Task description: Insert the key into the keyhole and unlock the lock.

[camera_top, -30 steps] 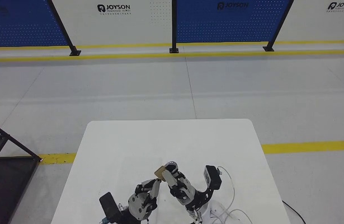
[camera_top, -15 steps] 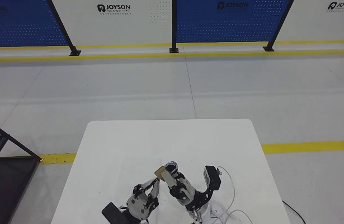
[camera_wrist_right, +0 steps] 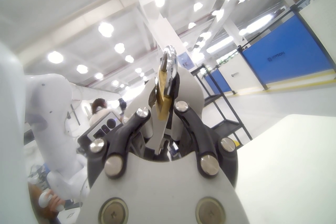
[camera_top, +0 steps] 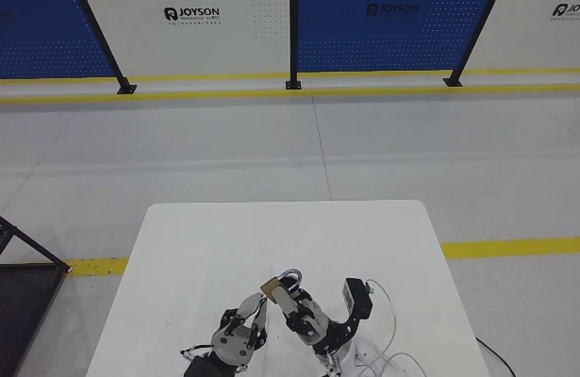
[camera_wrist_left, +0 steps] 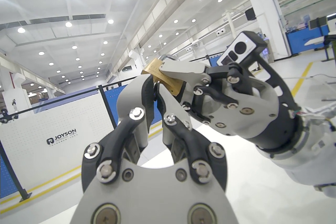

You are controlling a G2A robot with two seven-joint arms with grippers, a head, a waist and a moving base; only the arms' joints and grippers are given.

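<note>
Half hiding the key [camera_wrist_left: 156, 88] between the closed pads of the left gripper [camera_wrist_left: 155, 91] (only a dark sliver showing), and holding it right at the bottom face of the brass padlock [camera_wrist_left: 153, 69]. Clamping that padlock by its flat sides in the right gripper [camera_wrist_left: 172, 79], with the fingers closed on the body and the silver shackle [camera_wrist_right: 169, 59] pointing away toward the far right. Carrying all of it in the air above the near edge of the white table [camera_top: 271, 236], about midway along that edge. Sitting with the left gripper to the left and slightly nearer and the right gripper to the right, their fingertips meeting around the lock. Being unable to tell how deep the key is sitting in the keyhole, or whether the shackle is latched. Trailing a thin white cable [camera_top: 391, 320] over the table's near right part, just beside the right arm. Lining the far side of the grey floor, well beyond the table, with blue and white barrier panels [camera_top: 384, 33]. Running a yellow line [camera_top: 516, 248] across the floor to the table's right. Standing a black rack [camera_top: 21, 302] off the table's left side.
</note>
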